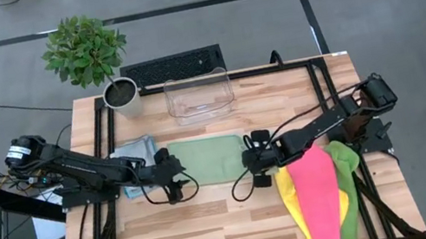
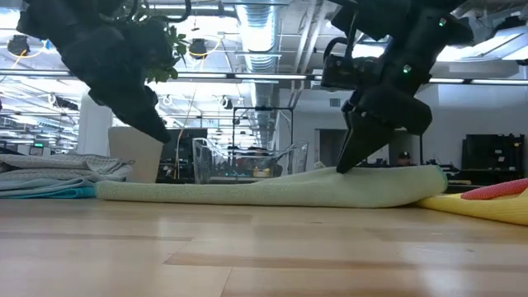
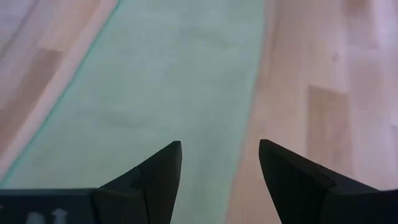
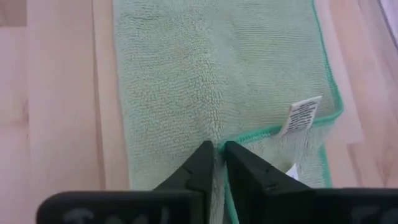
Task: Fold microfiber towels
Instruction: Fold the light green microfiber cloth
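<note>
Wooden table (image 1: 214,225) — towels (image 1: 207,160), bin (image 1: 199,97), plant pot (image 1: 122,96).

A pale green towel (image 2: 272,188) lies flat across the wooden table (image 2: 247,256). The right gripper (image 2: 353,162) presses its closed fingertips onto the towel's right part, while the left gripper (image 2: 153,124) hangs above its left end. 2 folded towels (image 2: 58,176) sit far left, a yellow towel (image 2: 487,206) and pink towel (image 2: 499,189) at right. A white pot (image 2: 136,153) and clear bin (image 2: 247,161) stand behind.

We seem to be in an open-plan office lab: exposed ceiling ducts (image 2: 264,25), distant desks, a keyboard (image 1: 172,66) and a potted plant (image 1: 87,54).
</note>
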